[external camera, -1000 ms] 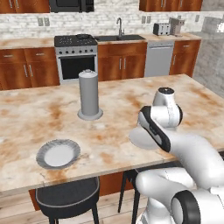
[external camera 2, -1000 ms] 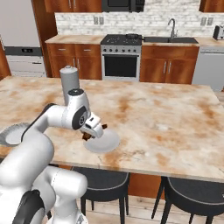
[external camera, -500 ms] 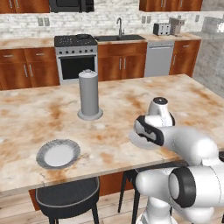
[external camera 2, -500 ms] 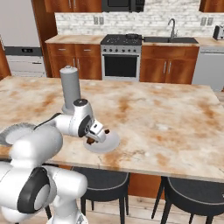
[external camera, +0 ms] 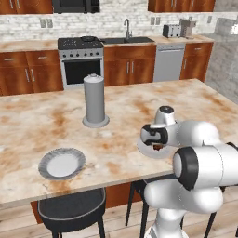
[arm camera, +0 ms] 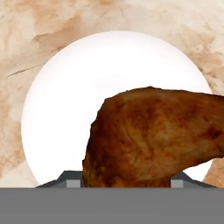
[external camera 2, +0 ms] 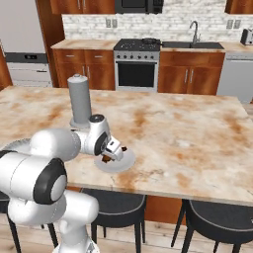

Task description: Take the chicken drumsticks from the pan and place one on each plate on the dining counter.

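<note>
The hand view looks straight down at a shiny reddish-brown chicken drumstick [arm camera: 153, 135] with a bumpy, streaky skin, and it hangs over a round white plate [arm camera: 65, 109] with a smooth flat face. The two dark finger tips of the gripper [arm camera: 127, 183] sit low on each side of the meat, so the gripper is closed on the drumstick. From the left base view the same plate [external camera: 146, 149] peeks out as a pale rim under the white robot hand, near the front edge of the big beige stone counter with rusty brown blotches [external camera: 46, 125]; the gripper [external camera: 157, 148] points down at it and a dark bit of drumstick [external camera: 157, 148] shows under it. This view also shows a second round grey-white plate with a wavy raised rim [external camera: 62, 163], which lies well apart to the left and has nothing on it. A tall smooth grey cylinder on a round base [external camera: 95, 100] stands upright between the two plates and farther back. The right base view shows the gripper [external camera 2: 111, 154] from the other side, with the drumstick [external camera 2: 106, 158] a small dark red lump just above the near plate [external camera 2: 123, 160]. I cannot tell if the meat touches the plate. Far back stands a steel stove with a black top [external camera 2: 137, 62].
</note>
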Tool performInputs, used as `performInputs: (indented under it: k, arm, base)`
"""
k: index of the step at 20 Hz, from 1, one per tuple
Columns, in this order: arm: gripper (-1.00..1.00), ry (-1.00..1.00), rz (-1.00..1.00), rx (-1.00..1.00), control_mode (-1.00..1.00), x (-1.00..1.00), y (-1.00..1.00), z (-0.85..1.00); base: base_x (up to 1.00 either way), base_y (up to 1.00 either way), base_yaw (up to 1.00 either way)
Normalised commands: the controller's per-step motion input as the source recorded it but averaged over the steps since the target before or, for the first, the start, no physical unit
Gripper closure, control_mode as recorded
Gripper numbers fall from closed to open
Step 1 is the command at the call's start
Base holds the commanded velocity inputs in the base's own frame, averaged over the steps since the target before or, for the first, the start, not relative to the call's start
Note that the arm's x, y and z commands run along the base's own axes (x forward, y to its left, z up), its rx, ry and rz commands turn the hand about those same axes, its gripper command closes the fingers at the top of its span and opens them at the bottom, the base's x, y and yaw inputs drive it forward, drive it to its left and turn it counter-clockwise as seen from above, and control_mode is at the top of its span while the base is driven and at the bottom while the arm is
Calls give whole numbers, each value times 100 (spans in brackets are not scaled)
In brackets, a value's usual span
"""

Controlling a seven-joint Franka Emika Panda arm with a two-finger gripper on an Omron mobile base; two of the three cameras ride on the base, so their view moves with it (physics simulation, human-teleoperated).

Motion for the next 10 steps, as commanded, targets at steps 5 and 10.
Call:
performInputs:
  k: [5, 10]
  arm:
    - [100, 3, 0, 0, -100, 28, -3, -22]
    - [100, 3, 0, 0, -100, 26, 0, -23]
  base:
    - [0, 0, 0]
    - [0, 0, 0]
